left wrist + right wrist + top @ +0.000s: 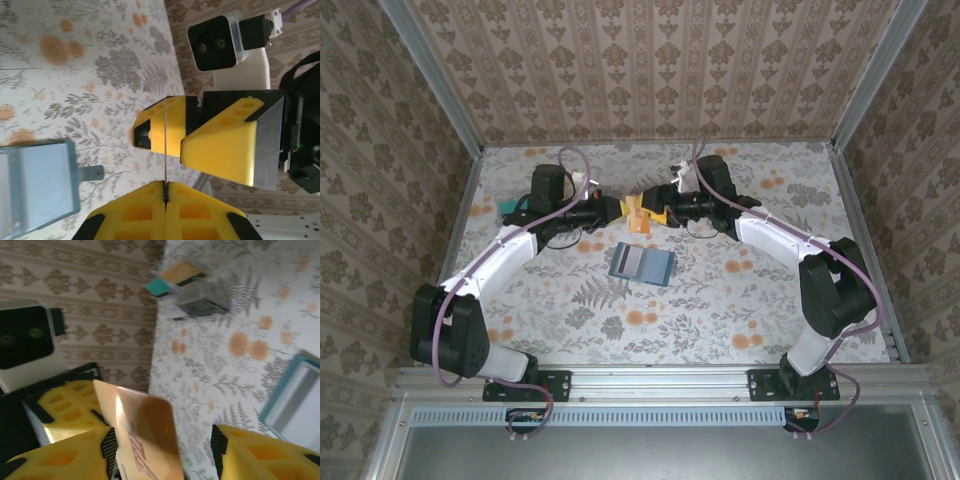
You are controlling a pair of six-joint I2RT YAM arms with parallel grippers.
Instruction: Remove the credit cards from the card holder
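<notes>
Left end effector point(165, 189) is clamped on a tan-orange credit card point(141, 422), lifted at upper centre of the top view. The right end effector point(662, 213) has its fingers apart around the card. The open card holder point(642, 263) lies on the desk point(720, 320) just below. Other cards point(185, 285) already lie out, and I cannot tell whether any remain inside.

Floral table point(720, 310), open card holder point(642, 264) lying flat

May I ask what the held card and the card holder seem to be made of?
The credit card looks like glossy tan plastic: glare crosses its face, and edge-on it is thin and straight. The card holder seems matte leather or imitation, little shine, slate-blue inside; I cannot tell which.
</notes>
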